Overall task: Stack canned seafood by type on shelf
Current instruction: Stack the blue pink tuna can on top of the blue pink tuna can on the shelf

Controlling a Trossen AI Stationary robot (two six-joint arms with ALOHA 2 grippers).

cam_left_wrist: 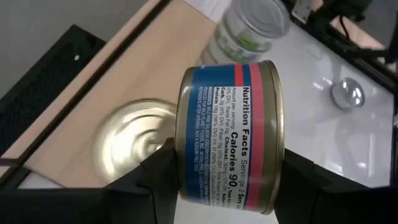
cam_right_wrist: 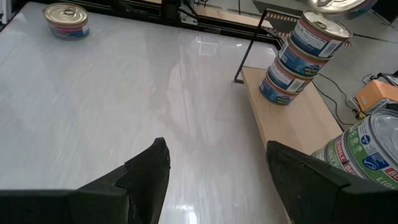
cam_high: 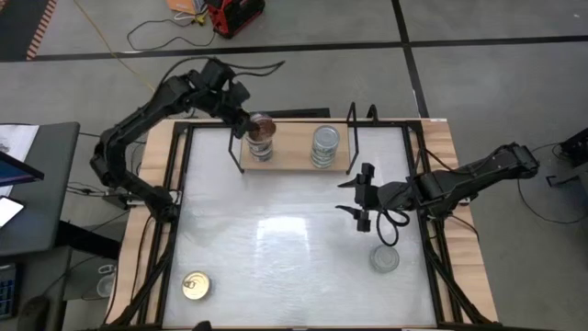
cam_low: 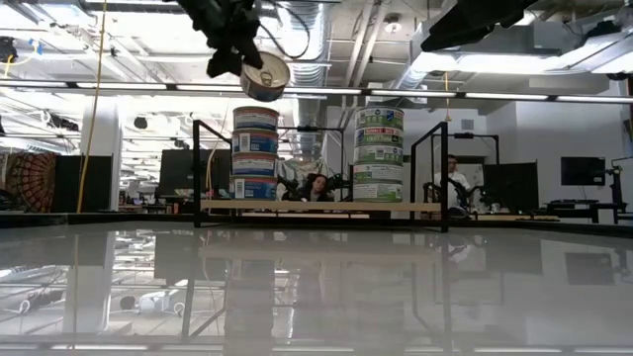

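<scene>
While the left gripper (cam_high: 254,122) hangs above the shelf's (cam_high: 289,152) left end, its jaws are clamped on a blue-and-red labelled tin (cam_left_wrist: 229,138), held by the sides and tilted, gold lid facing down and outward in the low view. That tin sits in the air just over the blue stack (cam_low: 255,153), not touching it; the stack is four tins high w/ blue, red and white labels and stands on the shelf's left part. Approx. mid-right on the shelf stands the green stack (cam_low: 379,150), four tins w/ green-white labels and silver lids, well apart from the blue one. Shelf itself is a light-wood board in a black wire frame w/ upright ends, set at the far edge of the white table (cam_high: 285,248). Right gripper (cam_high: 360,195) hovers over the table nr the shelf's right end, fingers spread wide, nothing between them. Two loose tins remain on the table: a gold-lid tin (cam_high: 195,286) at the near-left corner, and a silver-lid tin (cam_high: 384,258) nr the right side, just nearer than the right gripper. Low view shows two people (cam_low: 318,187) seated far back in the room, beyond the shelf.
</scene>
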